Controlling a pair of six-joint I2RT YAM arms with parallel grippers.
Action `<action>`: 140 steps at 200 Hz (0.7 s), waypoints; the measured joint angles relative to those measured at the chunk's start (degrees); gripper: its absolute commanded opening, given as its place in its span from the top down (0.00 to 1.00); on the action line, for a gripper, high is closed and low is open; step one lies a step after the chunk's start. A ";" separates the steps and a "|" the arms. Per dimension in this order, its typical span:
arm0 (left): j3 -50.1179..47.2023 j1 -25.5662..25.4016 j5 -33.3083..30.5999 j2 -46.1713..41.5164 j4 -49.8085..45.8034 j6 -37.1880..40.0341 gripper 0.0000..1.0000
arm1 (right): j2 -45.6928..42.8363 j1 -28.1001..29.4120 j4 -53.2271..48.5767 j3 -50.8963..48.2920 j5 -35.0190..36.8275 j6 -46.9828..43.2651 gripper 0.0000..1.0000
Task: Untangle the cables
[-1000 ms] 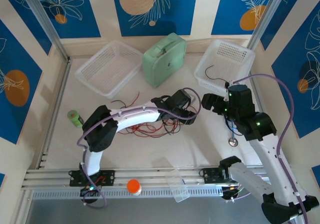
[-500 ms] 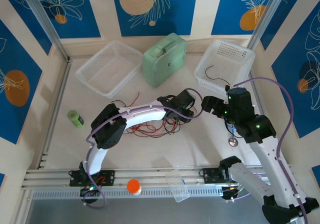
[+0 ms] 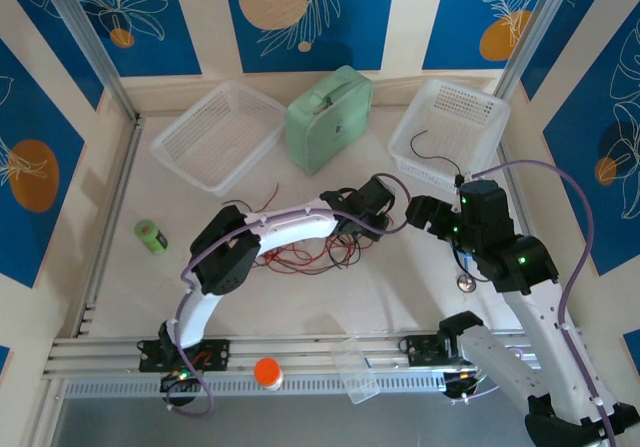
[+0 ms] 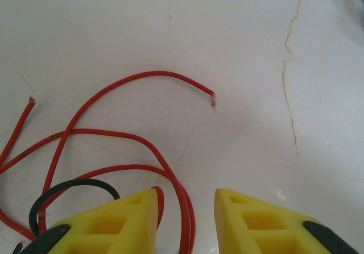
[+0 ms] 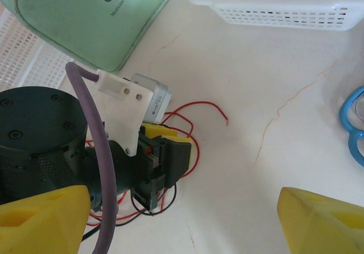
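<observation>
Two yellow fingers of the left gripper (image 4: 187,223) are standing partly apart over the table (image 4: 256,55), clamping nothing. A pair of red strands is running through the gap, crowding the finger on the left of the wrist view. A black cable (image 4: 74,186) is curving just beside that same finger and passing under its outer edge.

Likely faults from this pose:
- If the fingers meet on both strands at once, a pull would be dragging the whole knot rather than freeing one wire.
- The wire is very thin and sitting off-centre in the gap, so it may be slipping out of the pinch.
- The black loop may be getting snagged and tightened.

The right gripper (image 5: 187,220) is hanging wide apart and empty, well clear of the bundle. Nothing is therefore pinning the heap against a pull.

The red cables (image 4: 114,134) are lying in loose overlapping arcs with their bare cut ends exposed. One free end is pointing away from the fingers. In the overhead view the tangle (image 3: 300,259) is spreading flat at mid-table beneath the left arm. Another black wire (image 3: 432,152) is resting in the right-hand basket (image 3: 480,102).
</observation>
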 measured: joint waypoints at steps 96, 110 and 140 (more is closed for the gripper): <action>0.00 0.00 -1.03 0.04 0.11 0.81 1.00 | -0.44 0.00 -0.61 0.07 0.00 0.22 0.14; 0.00 0.00 -1.22 0.04 0.13 0.85 1.00 | -0.66 0.00 -0.66 0.15 0.00 0.22 0.14; 0.07 0.00 -1.44 -0.20 -0.24 1.11 1.00 | -0.63 0.00 -0.81 0.55 -0.24 0.24 0.14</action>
